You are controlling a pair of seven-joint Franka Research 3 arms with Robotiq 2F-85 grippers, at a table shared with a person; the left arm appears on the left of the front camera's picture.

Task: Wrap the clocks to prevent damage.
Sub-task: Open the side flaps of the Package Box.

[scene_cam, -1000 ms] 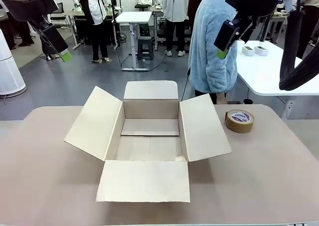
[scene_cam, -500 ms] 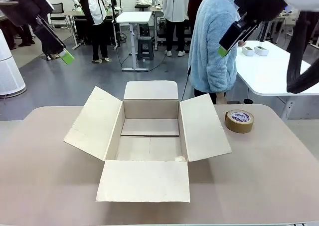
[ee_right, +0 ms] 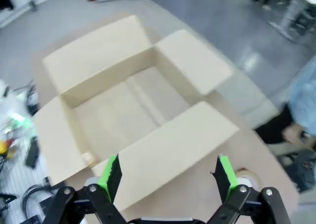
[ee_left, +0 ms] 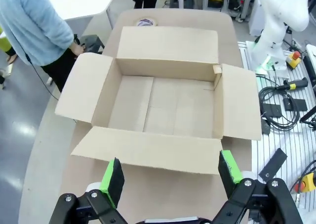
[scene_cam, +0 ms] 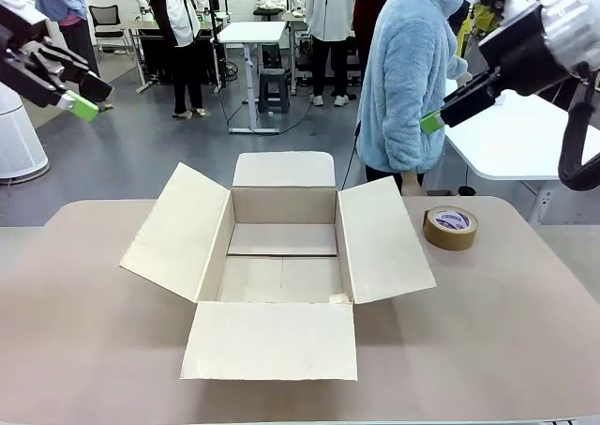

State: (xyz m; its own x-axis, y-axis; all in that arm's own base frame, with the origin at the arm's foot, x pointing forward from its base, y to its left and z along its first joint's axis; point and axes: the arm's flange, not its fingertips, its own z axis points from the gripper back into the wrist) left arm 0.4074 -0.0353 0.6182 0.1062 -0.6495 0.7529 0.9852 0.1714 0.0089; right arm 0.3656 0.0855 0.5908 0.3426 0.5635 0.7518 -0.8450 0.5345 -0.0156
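Left fingers (ee_left: 112,177) and right fingers (ee_right: 109,173) gape out to the sides.

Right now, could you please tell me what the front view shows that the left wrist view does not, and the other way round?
Front view: the right gripper, open and raised beside the person in a blue fleece, with a white side table behind. Left wrist view: a look down onto the floor of the cardboard box, plus a white arm's base and black cables past the edge of the table. Shared: the opened box, the brown tape roll, the person, and the left gripper, open and holding nothing.
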